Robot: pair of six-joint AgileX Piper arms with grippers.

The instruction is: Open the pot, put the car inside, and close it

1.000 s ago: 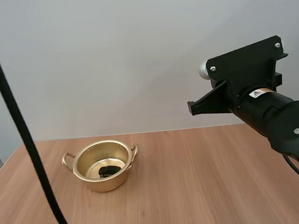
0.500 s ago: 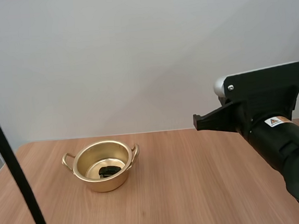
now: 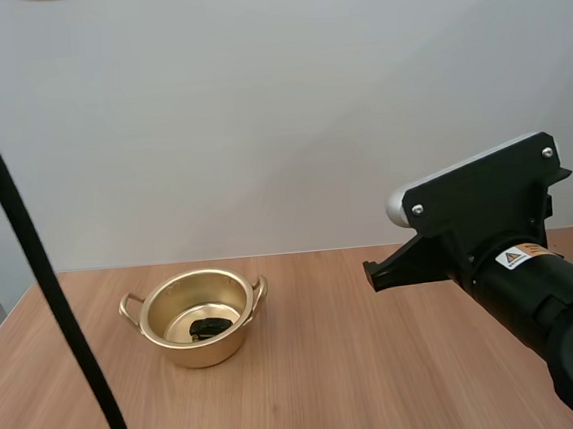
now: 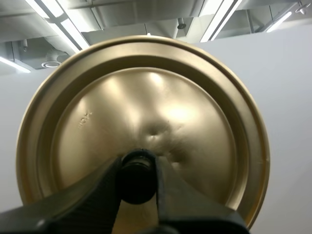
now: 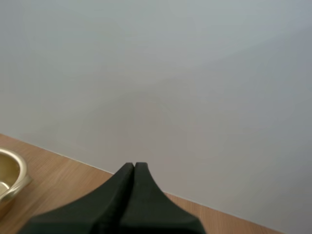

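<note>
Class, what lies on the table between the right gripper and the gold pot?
Nothing: bare table between right gripper and pot, per the right wrist view.

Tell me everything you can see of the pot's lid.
The lid is a round, gold-coloured disc, metal by its shine, with a raised rim ring and small dents near the middle. Its black knob is pinched by the left hand, which holds it up in the air, off the pot.

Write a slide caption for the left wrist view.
Left gripper pinching the black knob of the golden lid.
</note>
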